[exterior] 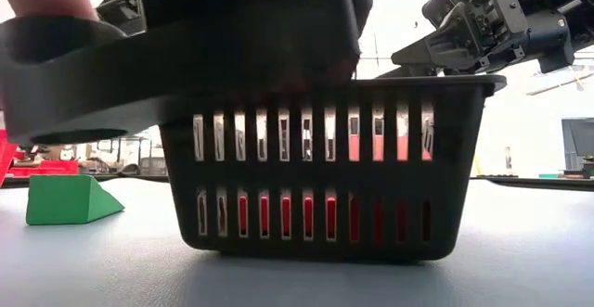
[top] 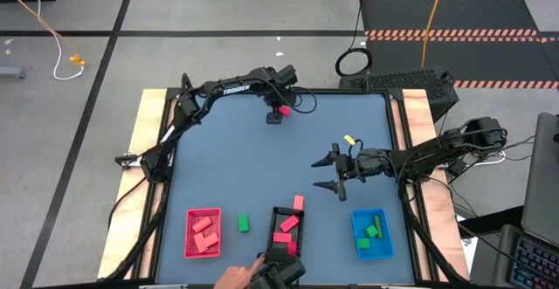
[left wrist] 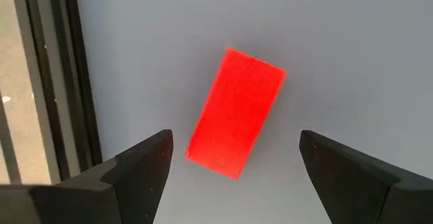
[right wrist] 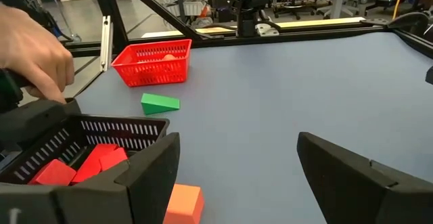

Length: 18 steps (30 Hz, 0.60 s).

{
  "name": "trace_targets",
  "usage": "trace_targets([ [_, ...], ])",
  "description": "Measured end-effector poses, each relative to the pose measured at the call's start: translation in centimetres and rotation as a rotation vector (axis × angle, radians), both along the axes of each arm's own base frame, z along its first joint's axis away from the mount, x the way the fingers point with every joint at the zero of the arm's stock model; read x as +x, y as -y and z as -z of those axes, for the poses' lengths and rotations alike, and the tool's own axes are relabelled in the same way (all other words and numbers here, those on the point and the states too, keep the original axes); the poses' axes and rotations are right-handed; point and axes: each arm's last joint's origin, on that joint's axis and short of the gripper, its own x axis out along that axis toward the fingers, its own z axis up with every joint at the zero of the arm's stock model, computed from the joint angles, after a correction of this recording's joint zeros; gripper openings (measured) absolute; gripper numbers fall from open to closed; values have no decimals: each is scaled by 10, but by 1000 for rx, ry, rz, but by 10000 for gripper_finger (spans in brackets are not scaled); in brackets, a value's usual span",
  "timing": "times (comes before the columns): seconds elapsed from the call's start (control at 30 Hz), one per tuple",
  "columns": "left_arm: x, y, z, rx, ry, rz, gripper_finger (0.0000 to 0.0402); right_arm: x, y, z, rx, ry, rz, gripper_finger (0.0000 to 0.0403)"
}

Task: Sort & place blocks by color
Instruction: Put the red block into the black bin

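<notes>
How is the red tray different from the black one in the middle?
The red slotted plastic tray holds paler salmon-pink blocks, while the black slotted plastic tray holds bright pink-red blocks. The red tray sits squarely on the table; the black tray lies slightly turned. A person's hand with a dark object reaches to the black tray's near end; nothing touches the red tray. Both are rectangular baskets with slotted walls.

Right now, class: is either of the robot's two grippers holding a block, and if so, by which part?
Nothing is held. The left gripper hangs open over a bright pink-red cuboid block; the right gripper is open and empty above the table.
</notes>
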Motion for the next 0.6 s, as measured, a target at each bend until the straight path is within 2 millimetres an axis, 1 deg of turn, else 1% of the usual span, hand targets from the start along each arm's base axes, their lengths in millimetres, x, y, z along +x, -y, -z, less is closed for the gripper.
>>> trace_targets([
  [0.1, 0, 0, 2, -7, -7, 0, 326, 0, 0, 0, 0, 0, 0, 290],
  [0.23, -3, 2, 12, -49, -58, -12, 326, 0, 0, 0, 0, 0, 0, 290],
  [0.6, -1, 7, 14, -42, -79, 1, 326, 0, 0, 0, 0, 0, 1, 290],
])
